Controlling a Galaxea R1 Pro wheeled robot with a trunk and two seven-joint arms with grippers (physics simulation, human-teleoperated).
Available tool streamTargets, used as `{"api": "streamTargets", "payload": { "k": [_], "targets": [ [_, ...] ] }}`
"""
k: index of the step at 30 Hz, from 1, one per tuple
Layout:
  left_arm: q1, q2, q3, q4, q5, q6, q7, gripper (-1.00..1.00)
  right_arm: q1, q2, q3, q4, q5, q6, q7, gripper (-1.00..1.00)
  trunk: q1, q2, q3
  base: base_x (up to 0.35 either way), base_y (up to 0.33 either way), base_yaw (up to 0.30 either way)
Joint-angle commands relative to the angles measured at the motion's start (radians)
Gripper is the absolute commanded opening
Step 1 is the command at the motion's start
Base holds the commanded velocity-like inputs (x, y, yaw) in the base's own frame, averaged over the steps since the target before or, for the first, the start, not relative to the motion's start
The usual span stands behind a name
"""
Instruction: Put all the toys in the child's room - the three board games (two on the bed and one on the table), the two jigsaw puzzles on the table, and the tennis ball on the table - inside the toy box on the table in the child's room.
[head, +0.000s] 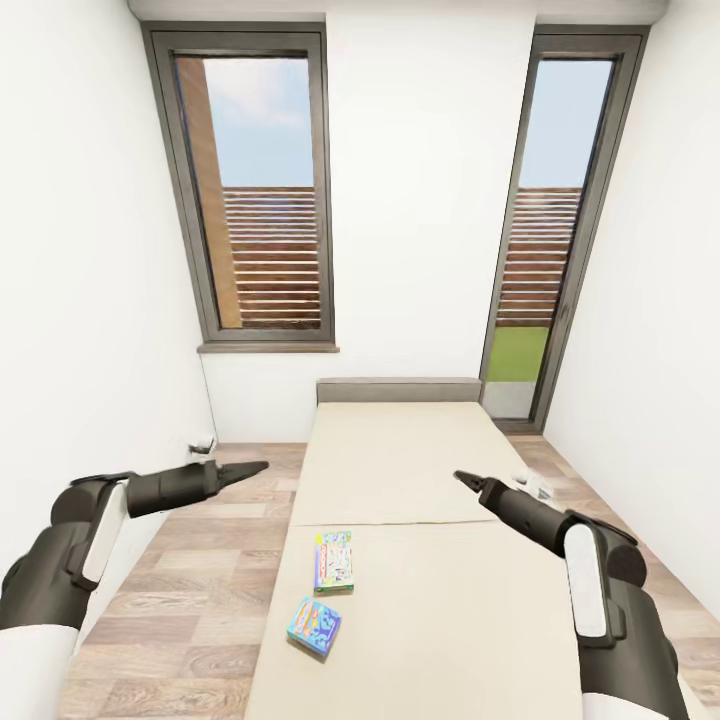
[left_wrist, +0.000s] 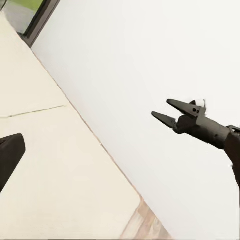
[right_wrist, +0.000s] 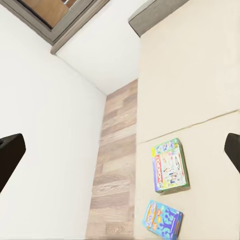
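Two board games lie on the beige bed (head: 400, 470) near its left edge. One is a green-edged Monopoly box (head: 333, 561) (right_wrist: 170, 165); the other is a blue box (head: 314, 627) (right_wrist: 163, 219) closer to me. My left gripper (head: 255, 467) hangs open over the floor left of the bed, with one finger (left_wrist: 10, 155) showing at the edge of the left wrist view. My right gripper (head: 462, 479) (left_wrist: 161, 108) hovers open above the bed's right side, holding nothing. The table, toy box, jigsaw puzzles and tennis ball are out of view.
A strip of wood-plank floor (head: 190, 600) runs between the bed and the left white wall. The grey headboard (head: 398, 390) stands against the far wall between a grey-framed window (head: 255, 200) and a tall glass door (head: 545, 260). The right wall lies close to the bed.
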Motion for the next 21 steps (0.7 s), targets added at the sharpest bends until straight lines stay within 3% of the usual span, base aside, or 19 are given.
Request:
{"api": "streamTargets", "payload": {
  "k": [1,4,5,7,9,10,12,14,17,21],
  "targets": [
    [-0.003,-0.012,-0.010,0.009,-0.004,0.005,0.054,1.00,-0.001,0.000,0.015,-0.003,0.012,0.013,0.007,1.00,0.000,-0.001,0.000,0.000,0.000,0.000],
    [-0.007,-0.055,-0.023,0.039,-0.011,0.004,0.187,1.00,-0.001,-0.001,0.065,-0.005,0.017,0.025,-0.006,1.00,0.000,-0.001,0.000,0.000,0.000,0.000],
    [-0.009,-0.082,-0.027,0.060,-0.014,-0.001,0.261,1.00,-0.001,-0.001,0.093,-0.005,0.019,0.028,-0.024,1.00,0.000,-0.001,0.000,0.000,0.000,0.000],
    [-0.011,-0.116,-0.030,0.087,-0.016,-0.013,0.343,1.00,-0.001,-0.002,0.123,-0.006,0.019,0.031,-0.054,1.00,0.000,-0.001,0.000,0.000,0.000,0.000],
    [-0.014,-0.191,-0.035,0.155,-0.018,-0.071,0.530,1.00,-0.001,-0.001,0.185,-0.007,0.020,0.035,-0.143,1.00,0.000,-0.001,0.000,0.000,0.000,0.000],
    [-0.014,-0.208,-0.036,0.174,-0.018,-0.089,0.578,1.00,-0.001,-0.001,0.201,-0.007,0.020,0.035,-0.167,1.00,0.000,-0.001,0.000,0.000,0.000,0.000],
    [-0.018,-0.257,-0.040,0.269,-0.018,-0.162,0.771,1.00,-0.001,0.000,0.259,-0.008,0.019,0.036,-0.257,1.00,0.000,-0.001,0.000,0.000,0.000,0.000],
    [-0.040,-0.275,-0.041,0.363,-0.017,-0.220,0.893,1.00,-0.001,0.001,0.290,-0.008,0.019,0.036,-0.307,1.00,0.000,-0.001,0.000,0.000,0.000,0.000],
    [-0.093,-0.287,-0.041,0.482,-0.016,-0.291,0.989,1.00,-0.001,0.002,0.310,-0.009,0.018,0.036,-0.341,1.00,0.000,-0.001,0.000,0.000,0.000,0.000],
    [-0.175,-0.292,-0.043,0.670,-0.018,-0.410,1.050,1.00,-0.001,0.002,0.321,-0.018,0.017,0.037,-0.358,1.00,0.000,-0.001,0.000,0.000,0.000,0.000]
  ]
}}
